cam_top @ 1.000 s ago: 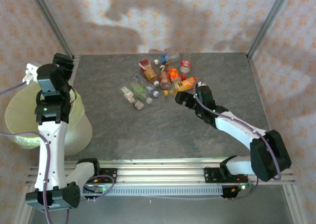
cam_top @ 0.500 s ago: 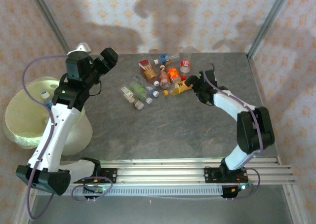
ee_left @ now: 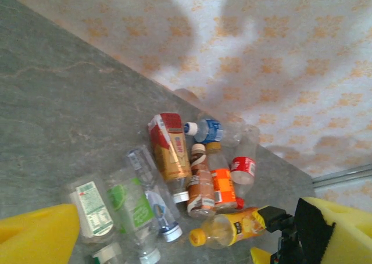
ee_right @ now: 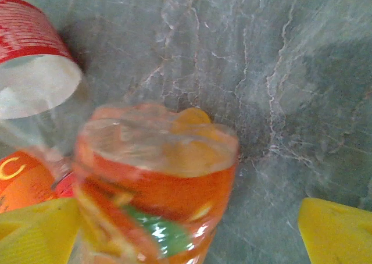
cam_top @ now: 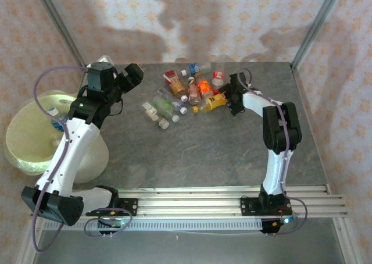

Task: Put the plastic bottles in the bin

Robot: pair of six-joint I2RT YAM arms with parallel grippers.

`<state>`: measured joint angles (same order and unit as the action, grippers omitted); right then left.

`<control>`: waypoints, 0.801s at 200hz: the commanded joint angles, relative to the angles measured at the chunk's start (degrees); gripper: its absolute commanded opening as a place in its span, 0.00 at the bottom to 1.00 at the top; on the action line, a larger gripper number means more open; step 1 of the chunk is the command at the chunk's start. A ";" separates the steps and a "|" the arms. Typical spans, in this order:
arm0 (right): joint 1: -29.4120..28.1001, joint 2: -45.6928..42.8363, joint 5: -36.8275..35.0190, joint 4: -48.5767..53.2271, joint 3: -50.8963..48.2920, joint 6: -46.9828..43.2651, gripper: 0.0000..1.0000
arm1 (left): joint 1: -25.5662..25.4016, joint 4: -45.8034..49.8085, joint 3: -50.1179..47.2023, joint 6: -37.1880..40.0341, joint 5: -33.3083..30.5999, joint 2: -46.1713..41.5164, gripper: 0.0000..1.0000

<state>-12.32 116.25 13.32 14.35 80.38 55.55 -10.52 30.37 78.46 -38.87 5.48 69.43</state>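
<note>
The bottles (cam_top: 186,92) lie in a loose heap at the upper middle of the table (cam_top: 203,153), well apart from the bin (cam_top: 29,142) at the left edge, where one bottle seems to sit inside. The orange bottle (cam_top: 214,101) lies at the heap's right fringe, which makes it the easy one to reach. The right gripper (cam_top: 229,96) straddles its base with jaws wide, one finger (ee_right: 35,232) just beside it and the other well clear, so nothing is clamped yet. The left gripper (cam_top: 133,75), at the heap's upper left, is spread wide and empty, facing the pile, I'd guess to pick its own bottle.
</note>
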 commanded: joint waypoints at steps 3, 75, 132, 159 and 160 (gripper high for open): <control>0.02 2.65 -0.27 2.90 4.00 1.80 0.97 | -0.41 2.33 -1.62 2.39 -3.42 -2.75 0.97; -0.01 1.92 -0.50 5.53 2.38 -3.67 0.72 | -0.45 1.82 -2.26 3.44 0.00 -1.93 0.98; 0.02 -10.79 -4.72 -7.24 -12.99 -7.37 0.60 | -0.91 -1.59 -1.22 3.02 11.32 2.79 0.99; 0.01 -19.07 -5.02 -16.93 -22.16 -12.10 0.57 | -3.45 -3.58 -0.69 4.79 14.20 5.08 1.00; 0.01 -19.32 -4.99 -17.27 -22.48 -12.25 0.57 | -3.54 -3.66 -0.63 4.91 14.25 5.22 1.00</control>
<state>-12.32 104.33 10.83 7.40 63.29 48.73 -11.81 30.15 76.34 -36.14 14.44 73.47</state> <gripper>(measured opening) 0.609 0.993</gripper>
